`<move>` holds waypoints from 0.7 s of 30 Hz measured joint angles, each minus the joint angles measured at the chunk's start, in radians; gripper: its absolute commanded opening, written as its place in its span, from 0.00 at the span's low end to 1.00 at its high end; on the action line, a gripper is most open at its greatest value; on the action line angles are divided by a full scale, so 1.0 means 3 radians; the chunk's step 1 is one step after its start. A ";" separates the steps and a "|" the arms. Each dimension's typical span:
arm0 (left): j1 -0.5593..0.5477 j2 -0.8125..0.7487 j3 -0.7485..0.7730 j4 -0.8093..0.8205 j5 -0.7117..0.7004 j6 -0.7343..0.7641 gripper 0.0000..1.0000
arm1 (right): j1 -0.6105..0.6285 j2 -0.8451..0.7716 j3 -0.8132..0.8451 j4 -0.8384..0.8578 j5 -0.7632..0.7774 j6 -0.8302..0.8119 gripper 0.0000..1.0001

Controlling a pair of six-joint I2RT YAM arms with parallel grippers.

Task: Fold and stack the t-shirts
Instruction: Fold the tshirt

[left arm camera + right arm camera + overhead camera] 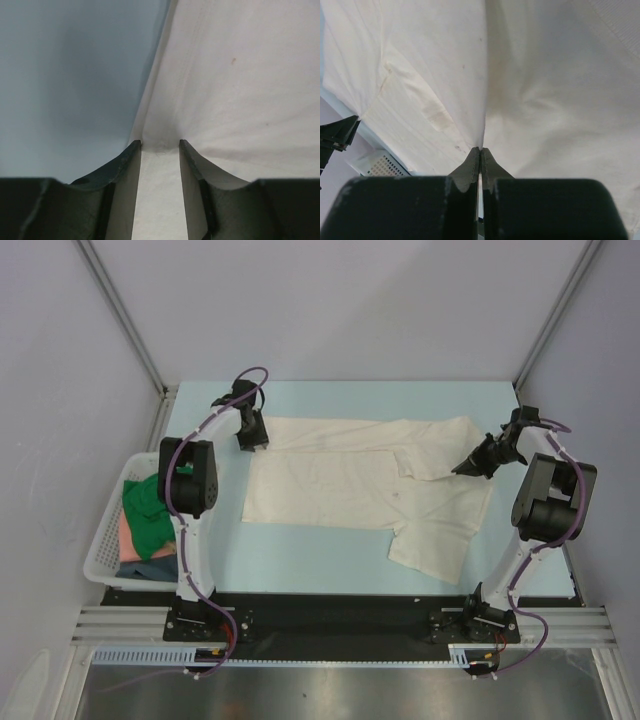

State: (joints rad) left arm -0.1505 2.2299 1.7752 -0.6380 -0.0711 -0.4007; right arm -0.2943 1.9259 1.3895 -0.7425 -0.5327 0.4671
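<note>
Your right gripper (480, 150) has its fingers pressed together on a gathered fold of the cream t-shirt (545, 100). The cloth pulls into creases that run to the pinch. A yellowish stain (434, 114) marks the fabric just left of those fingers.

Your left gripper (160, 145) has its fingers spread. The tips are down at the shirt's edge, and cream cloth shows in the gap between them.

From above, the shirt lies partly folded across the middle of the light blue table (300, 565). The left gripper is at its far left corner and the right gripper at its right side.

Well to the left, the white lattice basket (103, 545) holds a green t-shirt (148, 510), a salmon pink t-shirt (125, 532) and a dark blue t-shirt (150, 568).
</note>
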 measured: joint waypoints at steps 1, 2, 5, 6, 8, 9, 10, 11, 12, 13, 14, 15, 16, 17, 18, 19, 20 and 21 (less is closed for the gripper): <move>0.0000 0.0006 0.0004 -0.0003 0.0001 -0.0005 0.39 | 0.0000 0.0000 0.0000 0.0000 0.0000 0.0000 0.00; 0.0000 0.0019 0.0017 -0.0005 0.0008 -0.0006 0.33 | 0.0000 0.0000 0.0000 0.0000 0.0001 0.0000 0.00; 0.0000 0.0086 0.0085 -0.0014 0.0010 -0.0013 0.20 | 0.0001 -0.0001 0.0000 -0.0001 0.0001 0.0000 0.00; 0.0000 0.0107 0.0109 -0.0022 0.0009 -0.0020 0.16 | 0.0001 -0.0005 0.0000 -0.0001 0.0001 0.0001 0.00; 0.0000 0.0123 0.0156 -0.0041 0.0013 -0.0020 0.00 | 0.0000 -0.0014 0.0000 -0.0003 0.0001 0.0003 0.00; 0.0000 0.0136 0.0184 -0.0055 0.0014 -0.0010 0.00 | 0.0000 -0.0020 0.0000 -0.0003 0.0000 0.0005 0.00; -0.0001 0.0145 0.0223 -0.0070 0.0006 -0.0004 0.00 | 0.0000 -0.0029 0.0000 -0.0005 0.0001 0.0009 0.00; -0.0003 0.0158 0.0266 -0.0092 -0.0006 0.0001 0.00 | 0.0001 -0.0039 0.0000 -0.0011 0.0003 0.0010 0.00; -0.0006 0.0165 0.0301 -0.0104 -0.0020 0.0006 0.00 | 0.0001 -0.0052 0.0000 -0.0023 0.0003 0.0011 0.00; -0.0009 0.0167 0.0336 -0.0121 -0.0034 0.0010 0.00 | 0.0001 -0.0066 0.0000 -0.0039 0.0004 0.0011 0.00; -0.0011 0.0167 0.0362 -0.0132 -0.0055 0.0028 0.00 | 0.0001 -0.0085 0.0000 -0.0060 0.0004 0.0014 0.00; -0.0014 0.0167 0.0390 -0.0141 -0.0083 0.0037 0.00 | 0.0000 -0.0102 -0.0003 -0.0078 0.0004 0.0015 0.00; -0.0015 0.0167 0.0407 -0.0139 -0.0107 0.0048 0.00 | 0.0000 -0.0132 -0.0013 -0.0097 0.0005 0.0025 0.00; -0.0015 0.0167 0.0415 -0.0139 -0.0122 0.0060 0.00 | 0.0000 -0.0172 -0.0037 -0.0104 0.0005 0.0039 0.00; -0.0015 0.0167 0.0416 -0.0140 -0.0135 0.0064 0.00 | 0.0000 -0.0214 -0.0067 -0.0112 0.0005 0.0046 0.00; -0.0015 0.0167 0.0416 -0.0142 -0.0145 0.0066 0.00 | 0.0000 -0.0253 -0.0099 -0.0130 0.0005 0.0058 0.00; -0.0015 0.0167 0.0416 -0.0150 -0.0161 0.0070 0.00 | 0.0000 -0.0284 -0.0122 -0.0148 0.0008 0.0075 0.00; -0.0015 0.0167 0.0416 -0.0156 -0.0170 0.0071 0.00 | 0.0000 -0.0300 -0.0139 -0.0158 0.0014 0.0092 0.00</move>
State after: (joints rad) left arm -0.1551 2.2799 1.8999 -0.6849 -0.1223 -0.3794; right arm -0.2943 1.8359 1.3479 -0.7898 -0.5285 0.4946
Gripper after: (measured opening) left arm 0.018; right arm 0.025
